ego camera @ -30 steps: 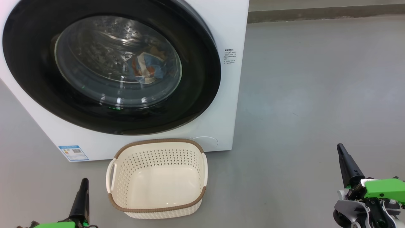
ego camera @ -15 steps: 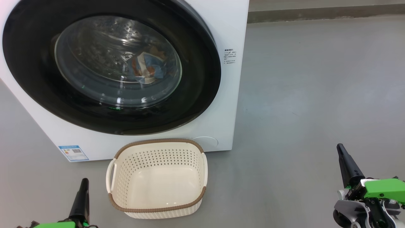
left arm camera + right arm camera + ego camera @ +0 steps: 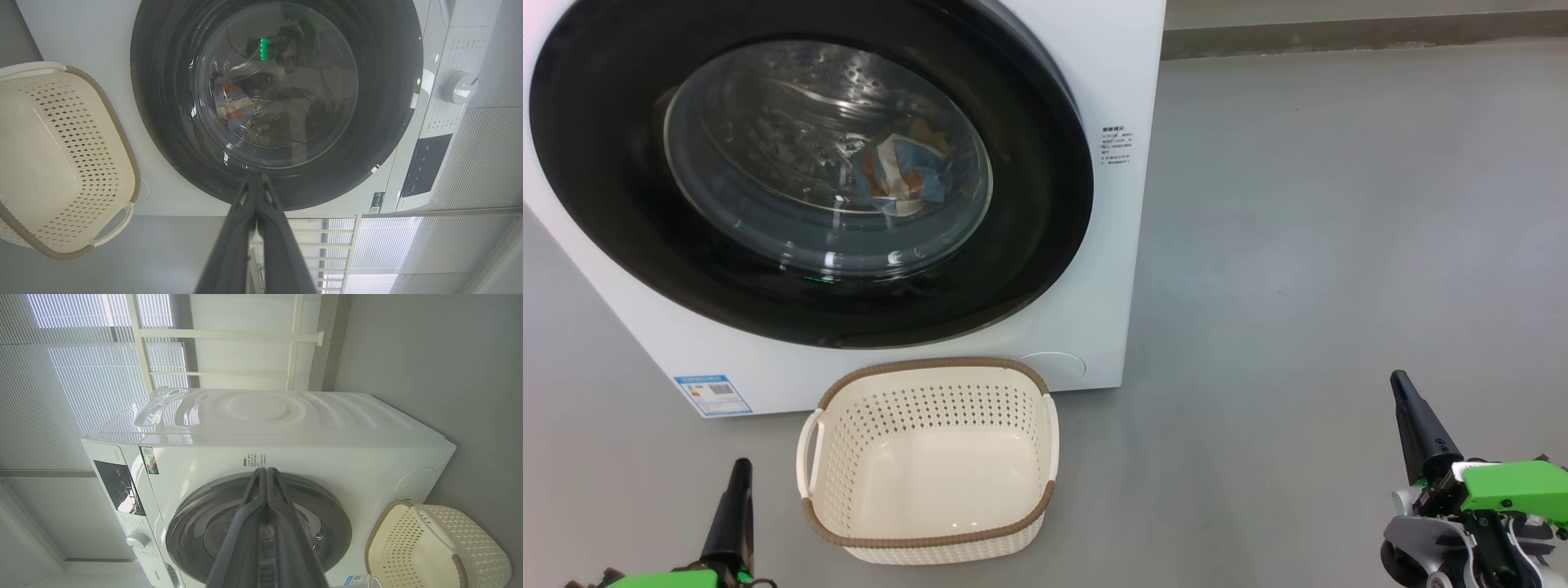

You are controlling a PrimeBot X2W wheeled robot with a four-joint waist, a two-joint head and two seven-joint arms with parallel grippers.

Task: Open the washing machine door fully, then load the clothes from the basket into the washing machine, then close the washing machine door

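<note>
My right gripper [image 3: 1399, 380] has drifted a trace toward my left in the head view: its dark tip sits slightly further from that view's right edge than a second ago. The green housing [image 3: 1515, 483] behind it has sunk a touch lower too. The shift is slight, and came within the last half second.

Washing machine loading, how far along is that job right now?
Done: the basket is empty, the clothes lie in the drum, and the washing machine door looks closed. In hand: nothing; the left gripper and right gripper are both shut and empty. Left: seemingly nothing, though whether the door has latched cannot be told.
</note>
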